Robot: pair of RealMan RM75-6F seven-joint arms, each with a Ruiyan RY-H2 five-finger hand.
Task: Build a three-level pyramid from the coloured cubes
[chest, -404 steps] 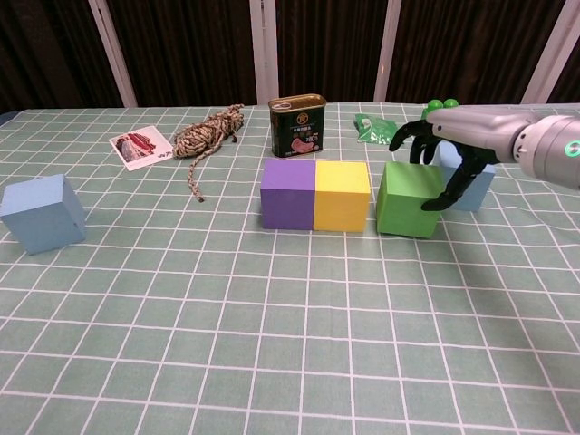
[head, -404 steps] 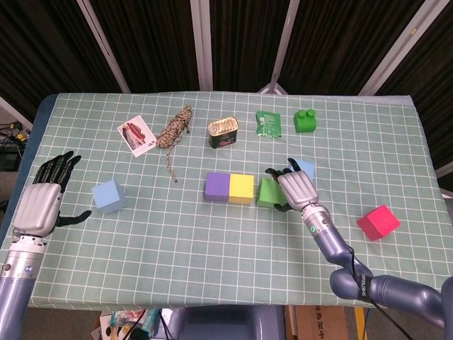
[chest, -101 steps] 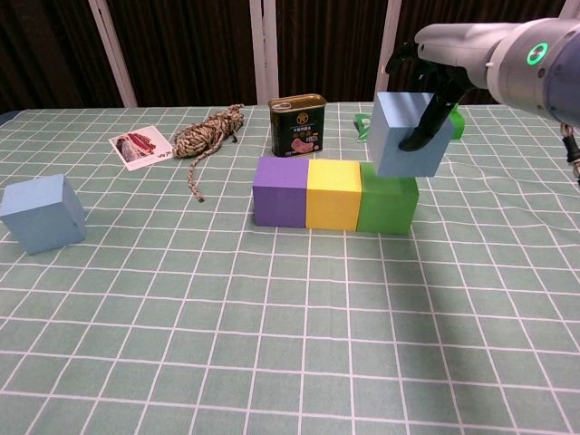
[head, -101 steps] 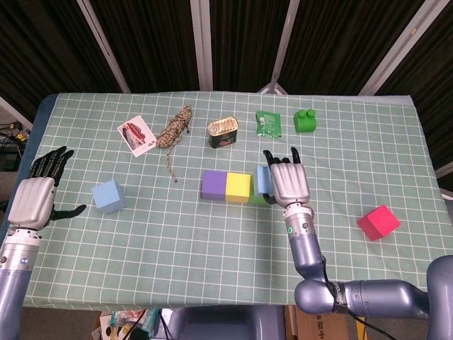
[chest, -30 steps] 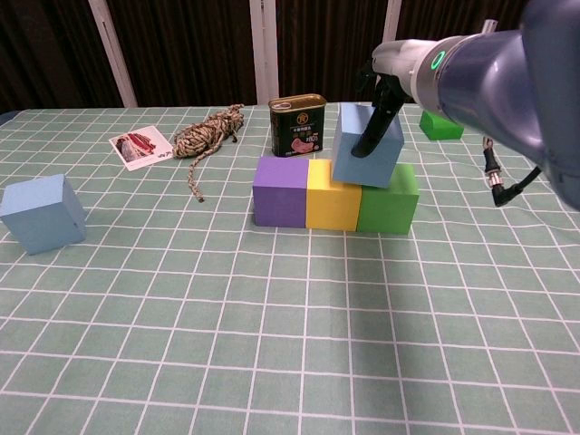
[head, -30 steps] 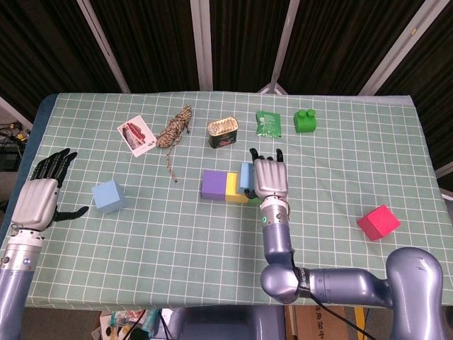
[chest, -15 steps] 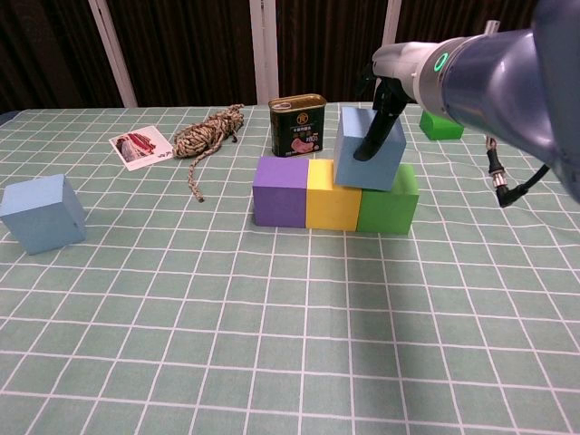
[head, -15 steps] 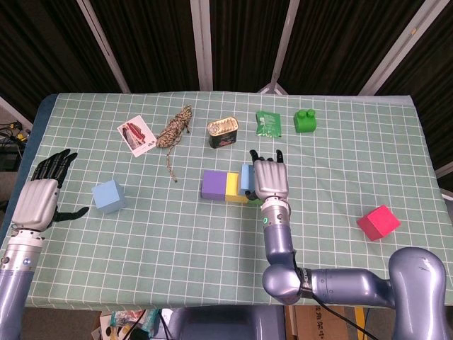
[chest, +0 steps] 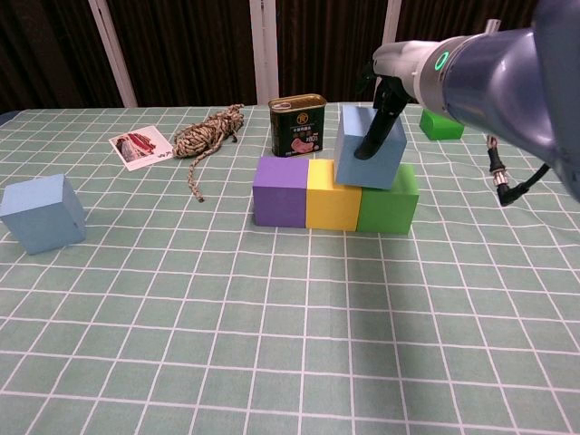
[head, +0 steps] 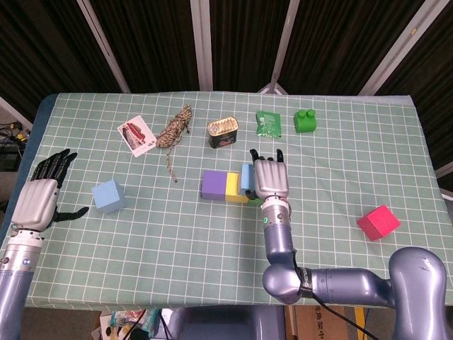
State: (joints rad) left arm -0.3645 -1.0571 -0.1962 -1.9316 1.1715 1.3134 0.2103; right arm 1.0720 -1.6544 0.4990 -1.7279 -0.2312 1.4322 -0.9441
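Matte, smooth-faced cubes with crisp edges make up the work: six in all. Three sit in a tight row on the green checked cloth [chest: 272, 362], touching side to side: purple cube [chest: 283, 191], yellow cube [chest: 333, 195], green cube [chest: 388, 199]. A pale blue cube [chest: 370, 149] rests tilted on top of the row, over the seam between yellow and green, and the right hand [head: 270, 178] grips it, dark fingers [chest: 374, 136] pressed down its front face. A second blue cube [chest: 42, 213] stands alone well to the left of the row, and one pink cube [head: 377, 222] lies far to the row's right, turned at an angle.

The left hand [head: 40, 197] hangs beyond the lone blue cube, near the cloth's left edge, holding nothing, its black fingers spread.

Behind the row stand one metal tin [chest: 297, 126] with a printed label and rounded corners, one loose hank of braided twine [chest: 204, 136], one glossy picture card [chest: 141, 147], one crinkled green packet [head: 268, 122] and one green studded brick [head: 306, 121].
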